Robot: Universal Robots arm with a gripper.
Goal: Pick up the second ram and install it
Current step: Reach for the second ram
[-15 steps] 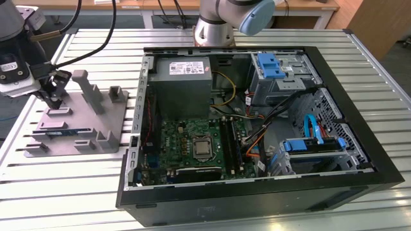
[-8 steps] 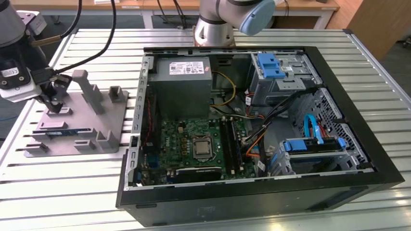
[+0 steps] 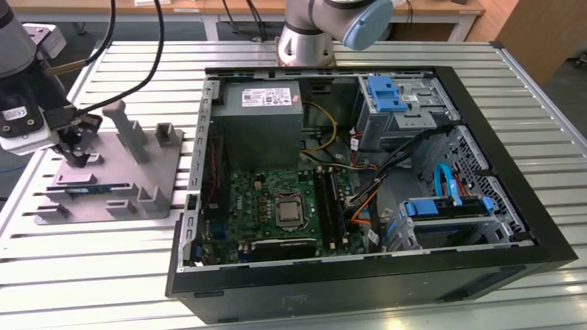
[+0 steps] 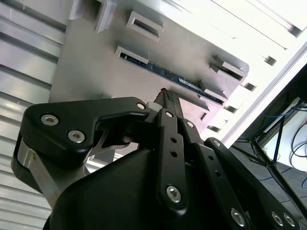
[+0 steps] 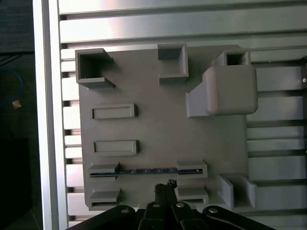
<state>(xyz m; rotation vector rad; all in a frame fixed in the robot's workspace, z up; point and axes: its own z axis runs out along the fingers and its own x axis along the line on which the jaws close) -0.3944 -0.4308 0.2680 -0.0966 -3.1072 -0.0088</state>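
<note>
The second ram (image 3: 89, 186) is a thin blue stick standing on edge between two holder blocks of a grey fixture plate (image 3: 124, 168) at the exterior view's left. Both wrist views show the ram (image 5: 148, 170) (image 4: 172, 76) seen along its edge. My gripper (image 3: 81, 158) hangs above the plate, a little short of the ram and apart from it. Its black fingers (image 5: 165, 187) are pressed together, shut with nothing between them, and their tip (image 4: 166, 94) points towards the stick. The green motherboard (image 3: 275, 206) with its long black slots (image 3: 328, 199) lies inside the open computer case.
The open case (image 3: 367, 261) holds a grey power supply (image 3: 261, 113), blue drive bays (image 3: 394, 93) and loose cables. Raised grey blocks (image 3: 128, 127) and empty holders stand on the plate. The arm's base (image 3: 307, 41) stands behind the case on the slatted metal table (image 3: 82, 275).
</note>
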